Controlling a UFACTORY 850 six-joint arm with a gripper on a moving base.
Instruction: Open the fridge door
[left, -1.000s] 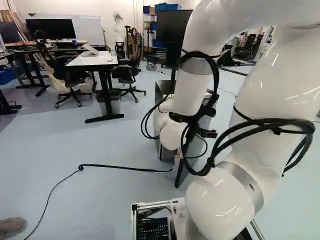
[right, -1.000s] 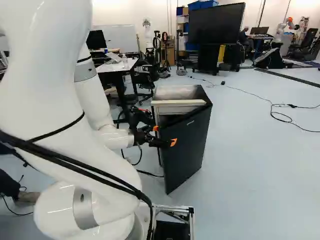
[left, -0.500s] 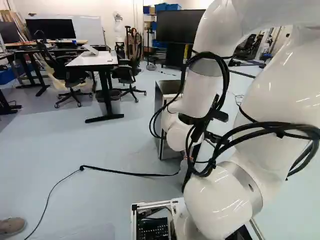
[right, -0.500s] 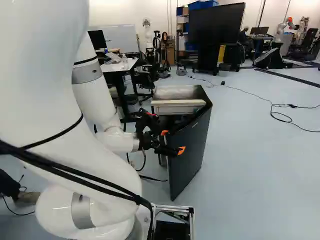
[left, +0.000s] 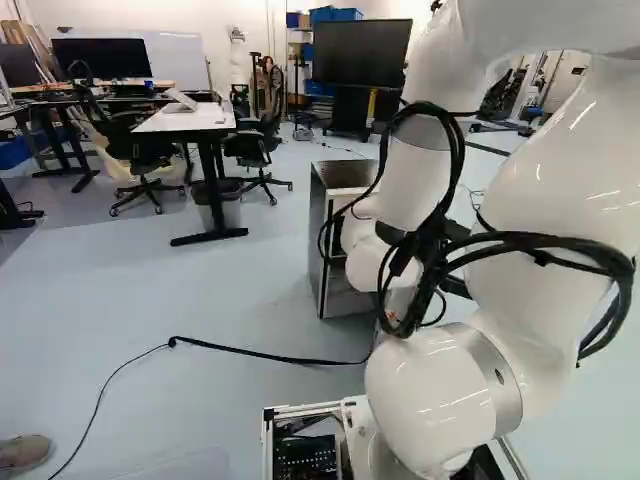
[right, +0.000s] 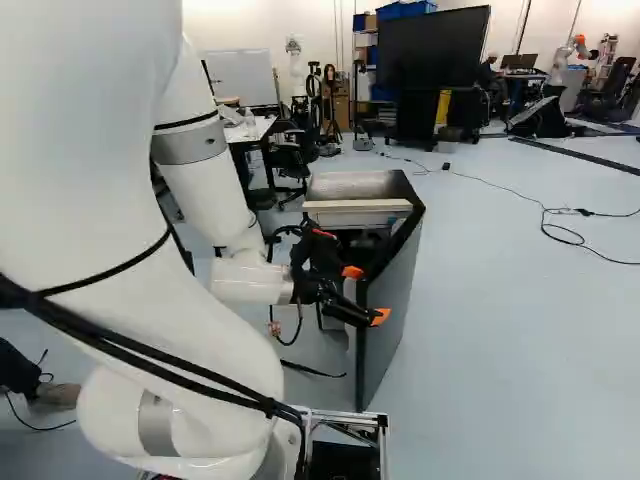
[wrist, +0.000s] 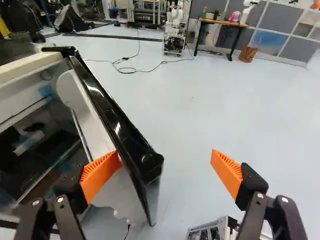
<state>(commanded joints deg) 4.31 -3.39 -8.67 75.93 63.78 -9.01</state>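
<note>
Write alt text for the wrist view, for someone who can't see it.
The fridge door stands open between the spread fingers of the pincer: one orange finger at its inner side, the other out beyond its outer side. Beside it shows the fridge's interior; another robot stands far ahead.

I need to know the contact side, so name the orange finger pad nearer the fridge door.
The orange pad on the inner side of the door; the other orange pad stands well clear, beyond the door's outer face.

In the left base view, the arm (left: 412, 185) largely hides the end effector (right: 366, 294) and door (right: 392, 320); the fridge's contents (wrist: 32, 137) are unclear.
</note>
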